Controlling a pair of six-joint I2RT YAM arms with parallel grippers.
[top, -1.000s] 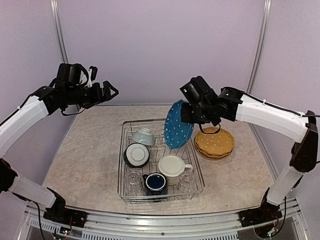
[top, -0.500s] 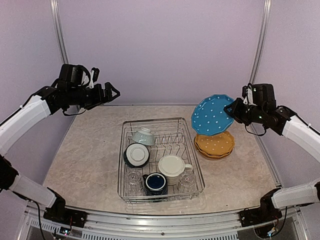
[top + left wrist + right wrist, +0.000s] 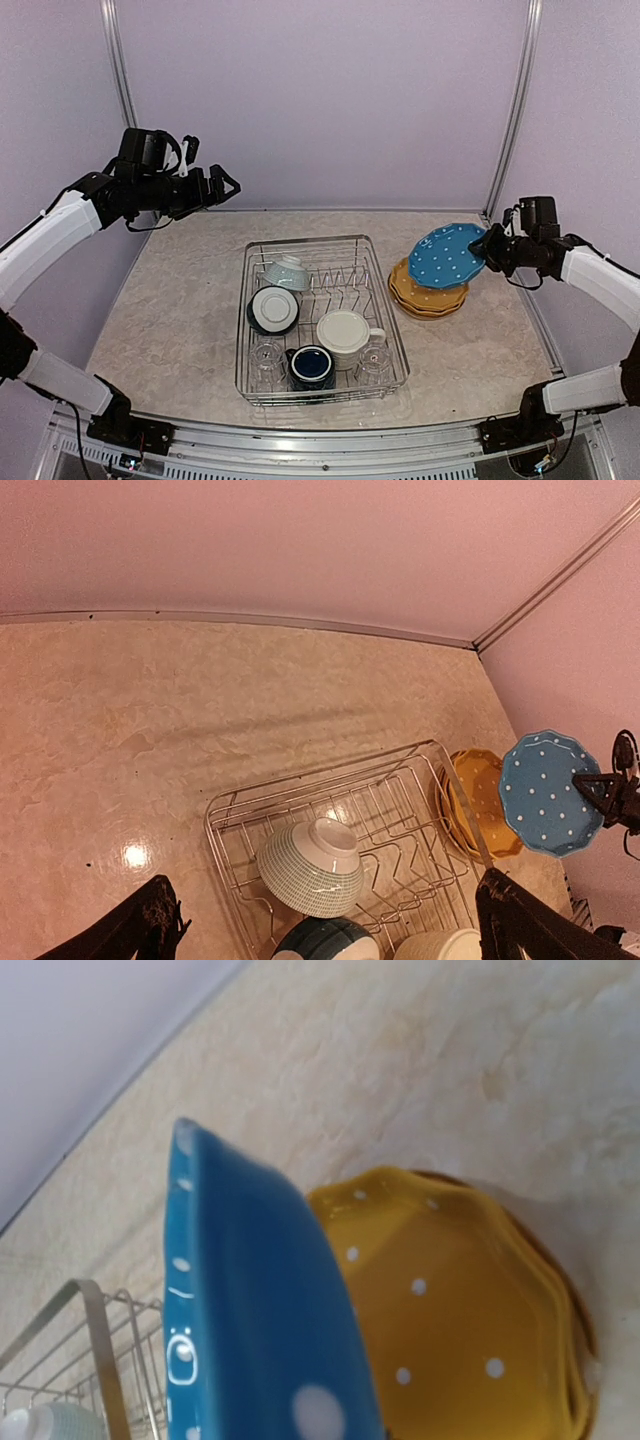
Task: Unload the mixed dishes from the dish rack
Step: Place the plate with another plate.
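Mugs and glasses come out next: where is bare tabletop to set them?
Widest bare table lies left of the dish rack, out to the left wall. A band is free behind the rack, and a patch nearer than the yellow plates. Crowded: right of the rack, where the right gripper holds the blue plate over that stack.

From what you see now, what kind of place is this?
Likely a robot test cell, not a kitchen: plain lilac walls, metal posts, a dish rack staged on a table.
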